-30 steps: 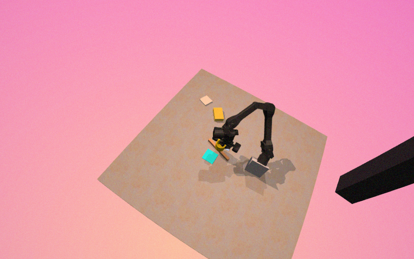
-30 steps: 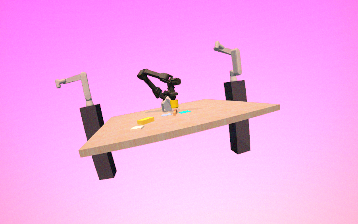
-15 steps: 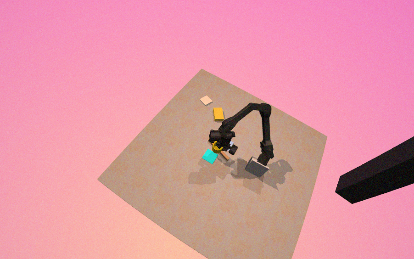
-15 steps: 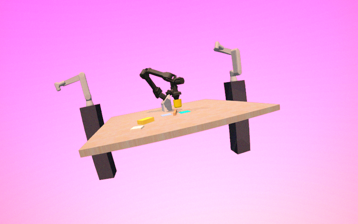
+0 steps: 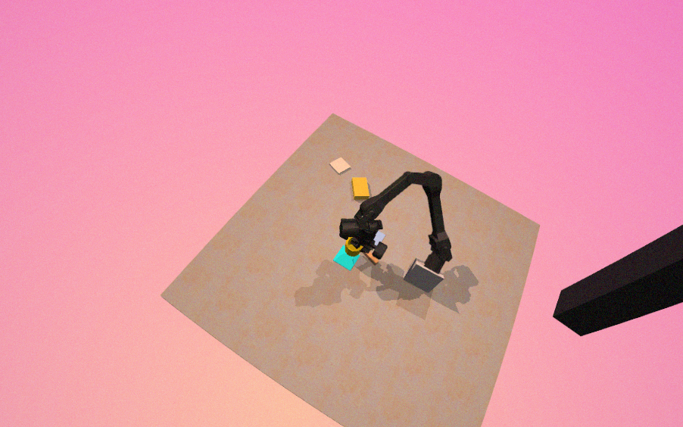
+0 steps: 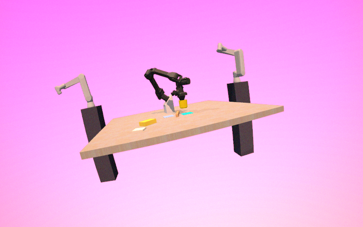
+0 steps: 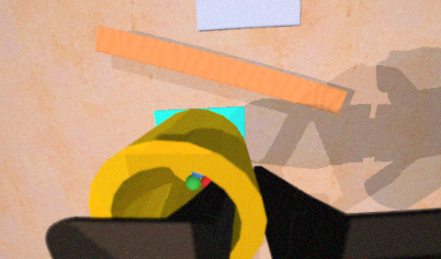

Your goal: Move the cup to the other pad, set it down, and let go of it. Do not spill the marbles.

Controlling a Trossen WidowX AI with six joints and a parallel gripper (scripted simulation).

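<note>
The wooden table [image 6: 211,118] carries a cyan pad [image 7: 234,118] directly under the gripper [image 7: 241,208], partly hidden by what it holds. Just past that pad lies a long orange bar [image 7: 220,69], set at a slant, and beyond the bar a pale lavender pad [image 7: 248,14]. Well apart from the gripper lie a yellow block [image 6: 147,122] and a flat cream tile [image 6: 139,128].
</note>
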